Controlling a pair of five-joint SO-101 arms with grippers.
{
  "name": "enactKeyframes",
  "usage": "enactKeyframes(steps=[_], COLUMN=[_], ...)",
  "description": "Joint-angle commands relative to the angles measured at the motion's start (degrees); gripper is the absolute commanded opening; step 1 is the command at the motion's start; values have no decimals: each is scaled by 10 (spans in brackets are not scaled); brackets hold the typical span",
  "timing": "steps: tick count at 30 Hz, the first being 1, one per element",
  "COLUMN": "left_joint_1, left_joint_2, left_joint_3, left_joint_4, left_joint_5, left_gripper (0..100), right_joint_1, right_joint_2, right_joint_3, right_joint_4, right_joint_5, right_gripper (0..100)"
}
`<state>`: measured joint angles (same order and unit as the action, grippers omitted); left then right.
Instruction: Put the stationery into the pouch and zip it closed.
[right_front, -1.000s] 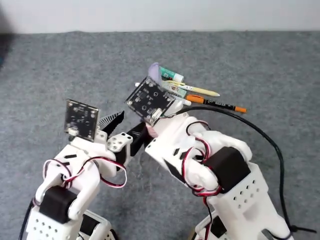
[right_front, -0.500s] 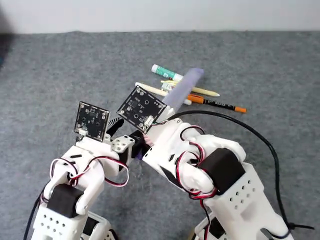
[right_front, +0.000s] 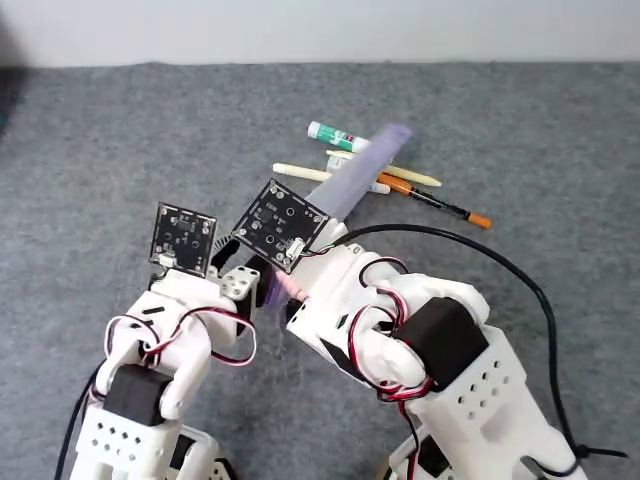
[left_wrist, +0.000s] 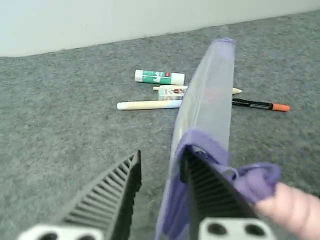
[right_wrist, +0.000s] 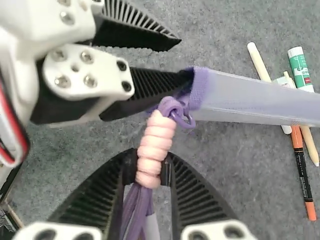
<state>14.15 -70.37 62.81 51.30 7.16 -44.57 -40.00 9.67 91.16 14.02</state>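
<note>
**Currently: pouch held up by its pull, stationery lying outside**

The right gripper (right_wrist: 148, 158) is pinching the pink coiled pull (right_wrist: 155, 137) at the near end of the pouch (right_front: 365, 165). Its fingers are narrowed tight around the coil and the purple strap below it. The pouch is being held off the counter (right_front: 120, 130) at that end and is slanting away toward the stationery.

The left gripper (left_wrist: 161, 156) is sitting at the same end of the pouch with its fingers partly open. One finger is pressing against the pouch's purple edging and the other is standing clear beside it. Whether the touching finger is reaching inside the mouth cannot be told.

By the pouch's far end, the glue stick (right_front: 335, 135), cream pen (right_front: 300, 172) and orange pen (right_front: 435, 200) are lying on the counter, none of them inside.

The pouch is looking thin, soft and floppy, so it is probably going to buckle unless both ends are kept taut. The stitched edging beside the zip seems the firmest hold. The pens are looking light, stiff and prone to rolling, so a mid-barrel grip should suit them.
</note>
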Motion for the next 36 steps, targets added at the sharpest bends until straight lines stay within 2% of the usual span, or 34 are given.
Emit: enactKeyframes(steps=[1,6,13,24,30,36], left_joint_1=[-35,-73,-72,-71,-71,-87], left_joint_2=[4,4,4,4,4,-1], left_joint_3=[4,23,31,122,136,138], left_joint_4=[-5,1,83,101,98,97], left_joint_5=[-4,-4,15,13,12,11], left_gripper=[119,118,87,68,70,73], right_joint_1=[-10,16,69,67,44,45], right_joint_2=[-21,-26,-26,8,42,44], right_joint_3=[-34,-34,-43,-23,29,59], right_joint_4=[3,7,-15,-24,-117,-126], right_joint_5=[5,4,6,1,1,-2], right_gripper=[8,8,8,8,8,8])
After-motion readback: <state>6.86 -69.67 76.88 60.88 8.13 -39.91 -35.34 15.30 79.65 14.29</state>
